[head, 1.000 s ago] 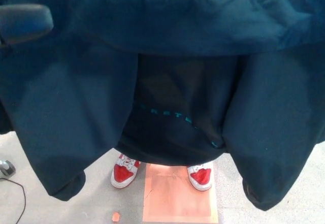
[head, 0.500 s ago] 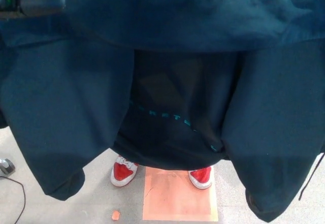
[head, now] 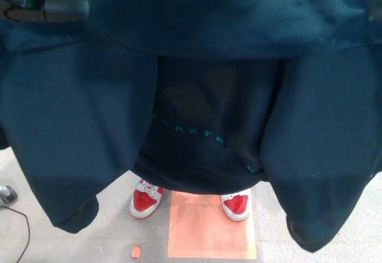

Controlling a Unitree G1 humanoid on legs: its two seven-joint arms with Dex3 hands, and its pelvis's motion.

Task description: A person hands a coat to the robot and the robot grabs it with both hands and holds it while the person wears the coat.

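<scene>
Navy cloth fills nearly the whole view: the coat (head: 197, 30) hangs spread wide across the front, its collar edge stretched along the top and its two front panels dropping down left and right, open toward the person. The left hand (head: 45, 3) shows at the top left corner, a dark blurred shape lying against the coat's upper edge; I cannot tell how far its fingers are closed or whether they pinch the cloth. The right hand is out of sight past the top right, though that side of the coat is held up too. Between the panels stands the person, dark shirt (head: 203, 126) above, red and white shoes (head: 146, 198) on the floor (head: 71, 245) beside an orange mat (head: 209, 230). Judging by this, the handover and grab look done and the holding is under way; no arm is visibly in a sleeve yet, so the wearing is still to come
</scene>
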